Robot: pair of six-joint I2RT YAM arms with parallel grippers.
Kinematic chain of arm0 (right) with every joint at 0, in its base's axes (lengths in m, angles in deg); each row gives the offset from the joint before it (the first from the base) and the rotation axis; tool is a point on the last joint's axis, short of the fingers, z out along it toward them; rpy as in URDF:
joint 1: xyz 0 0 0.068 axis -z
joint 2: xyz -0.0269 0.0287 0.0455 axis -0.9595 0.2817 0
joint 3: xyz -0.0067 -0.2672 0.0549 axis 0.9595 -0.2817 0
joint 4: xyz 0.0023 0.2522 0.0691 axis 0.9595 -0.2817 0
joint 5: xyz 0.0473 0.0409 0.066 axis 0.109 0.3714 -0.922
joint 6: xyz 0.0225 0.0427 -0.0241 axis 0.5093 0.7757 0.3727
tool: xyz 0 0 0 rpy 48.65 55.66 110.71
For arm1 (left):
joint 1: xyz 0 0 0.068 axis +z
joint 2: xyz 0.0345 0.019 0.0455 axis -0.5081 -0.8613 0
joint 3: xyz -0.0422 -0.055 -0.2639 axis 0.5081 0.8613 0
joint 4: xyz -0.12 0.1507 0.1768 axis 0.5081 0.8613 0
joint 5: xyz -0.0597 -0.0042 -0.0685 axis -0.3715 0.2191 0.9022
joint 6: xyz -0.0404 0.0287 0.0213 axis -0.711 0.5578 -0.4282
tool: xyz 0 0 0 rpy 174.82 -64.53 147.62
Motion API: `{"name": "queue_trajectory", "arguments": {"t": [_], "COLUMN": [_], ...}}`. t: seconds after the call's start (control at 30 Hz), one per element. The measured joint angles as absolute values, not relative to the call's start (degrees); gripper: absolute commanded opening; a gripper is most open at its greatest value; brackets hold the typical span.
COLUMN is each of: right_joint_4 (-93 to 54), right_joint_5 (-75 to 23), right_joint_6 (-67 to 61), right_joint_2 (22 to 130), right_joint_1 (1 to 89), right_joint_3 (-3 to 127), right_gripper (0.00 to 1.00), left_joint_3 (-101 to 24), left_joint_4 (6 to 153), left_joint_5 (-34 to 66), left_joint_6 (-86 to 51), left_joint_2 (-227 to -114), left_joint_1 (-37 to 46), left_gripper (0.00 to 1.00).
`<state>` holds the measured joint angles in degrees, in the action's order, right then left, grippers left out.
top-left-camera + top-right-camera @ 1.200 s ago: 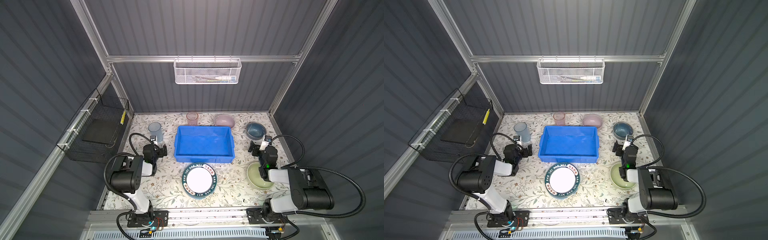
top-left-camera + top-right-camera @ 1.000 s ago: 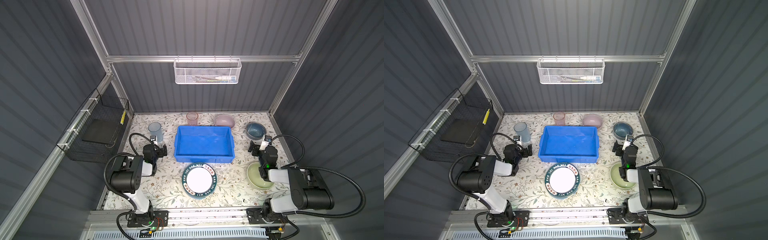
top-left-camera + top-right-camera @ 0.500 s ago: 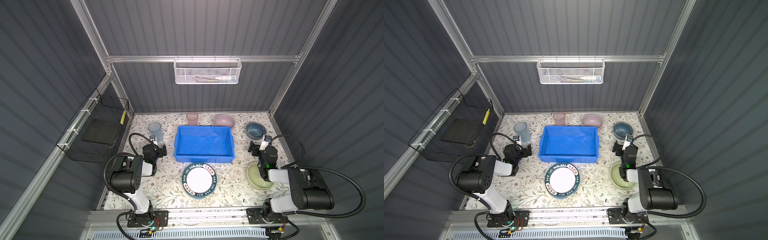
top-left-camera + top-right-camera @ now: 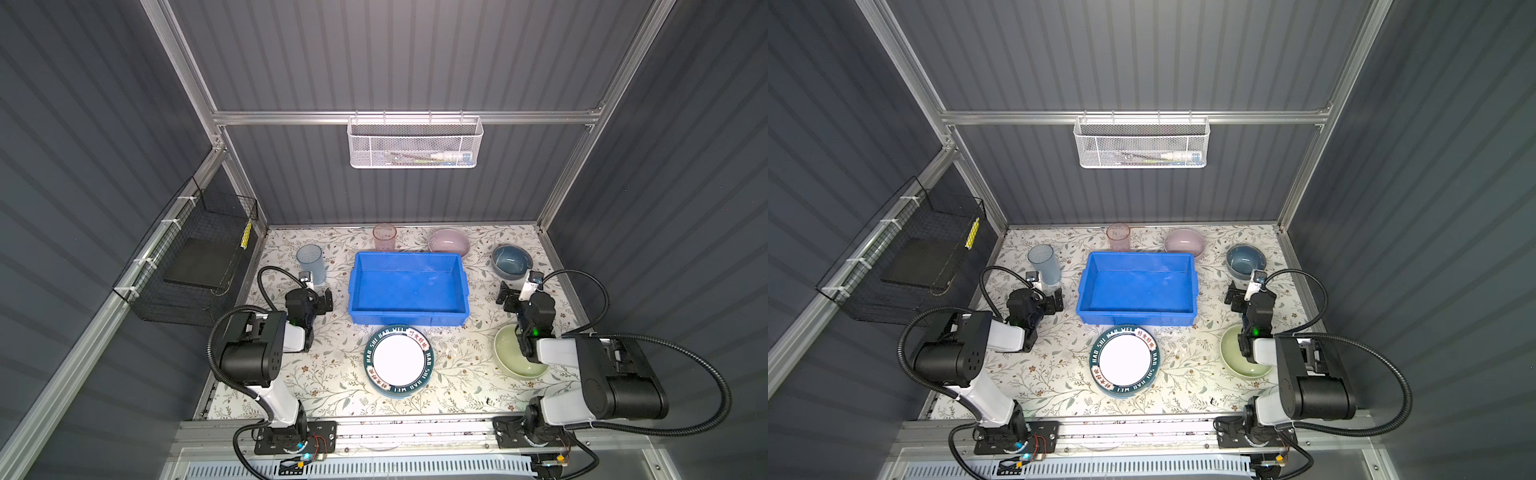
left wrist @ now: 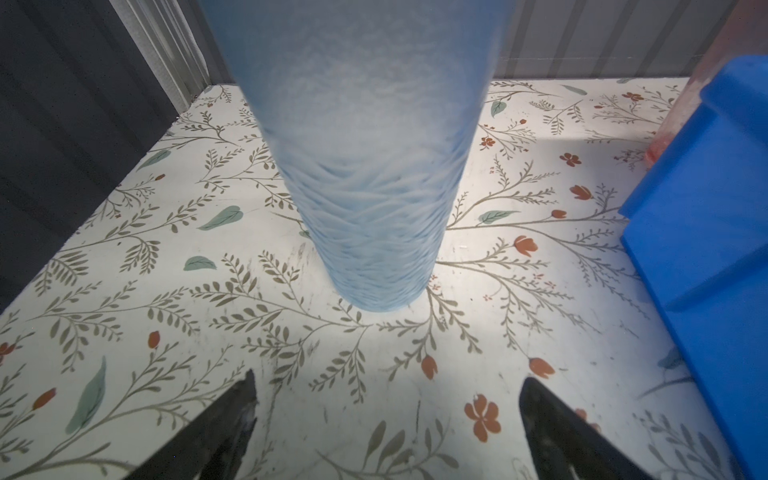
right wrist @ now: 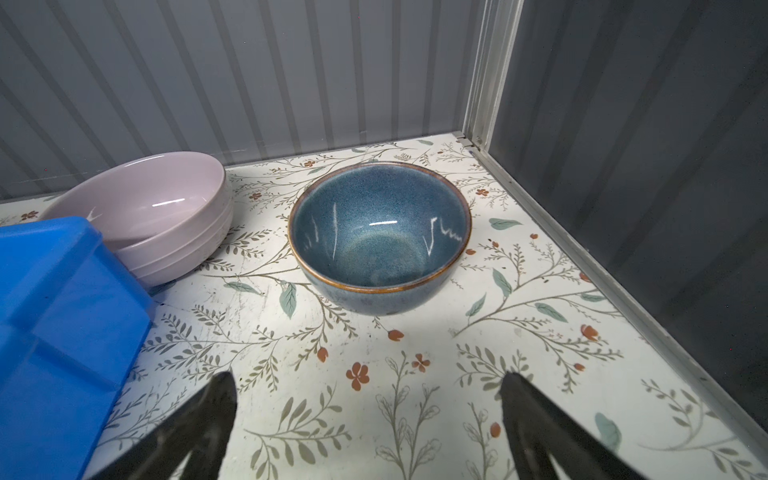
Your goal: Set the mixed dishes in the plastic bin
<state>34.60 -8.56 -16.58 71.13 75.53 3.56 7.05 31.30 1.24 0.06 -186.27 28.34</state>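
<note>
in both top views the plastic bin (image 4: 409, 286) (image 4: 1138, 286) sits empty in the middle of the table (image 4: 332, 374), a little toward the back edge. a stack of plates (image 4: 399, 359), the green-lettered rim on top, lies just in front of it, close to the bin's front wall. the pink tumbler (image 4: 384, 237) and lilac bowl (image 4: 449, 242) stand behind the bin along the back edge. the dark blue bowl (image 4: 511, 259) is near the back right corner and the blue tumbler (image 4: 311, 259) stands upright toward the back left corner. the pale green bowl (image 4: 509, 353) lies by the right edge, partly under the right arm (image 4: 557, 357). the left gripper (image 4: 318, 293) sits low just in front of the blue tumbler, between the left edge and the bin. the right gripper (image 4: 514, 293) sits low just in front of the dark blue bowl. neither carries anything.

in the left wrist view the left gripper (image 5: 388, 386) has its jaws spread wide, with only bare table between the tips. the blue tumbler (image 5: 365, 166) stands ahead of them, apart, and the plastic bin (image 5: 706, 228) shows off to one side.

in the right wrist view the right gripper (image 6: 368, 382) is likewise spread wide and empty. the dark blue bowl (image 6: 380, 232) rests upright ahead of the tips, untouched. the lilac bowl (image 6: 153, 208) sits beside it, right against the corner of the plastic bin (image 6: 54, 311); whether they touch i cannot tell.
</note>
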Motion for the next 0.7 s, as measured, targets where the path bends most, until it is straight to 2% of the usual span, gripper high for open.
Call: {"name": "queue_trajectory", "arguments": {"t": [0.27, 0.5, 0.7], "right_joint_4": [20.92, 3.1, -14.14], "right_joint_5": [-6.09, -7.64, -12.3], "right_joint_6": [-15.16, -10.22, -6.42], "right_joint_2": [58.54, 48.84, 47.86], "right_joint_1": [75.53, 75.53, 75.36], "right_joint_3": [7.48, 15.85, 25.73], "right_gripper": [0.99, 0.99, 0.99], "left_joint_3": [6.81, -0.18, -11.0], "left_joint_4": [42.25, 61.31, 82.4], "left_joint_5": [-0.05, -0.67, 3.16], "left_joint_6": [-1.84, -7.35, -11.19], "left_joint_2": [-172.52, -159.73, -156.54], "left_joint_1": [28.34, 26.68, 24.73], "left_gripper": [1.0, 1.0, 0.99]}}
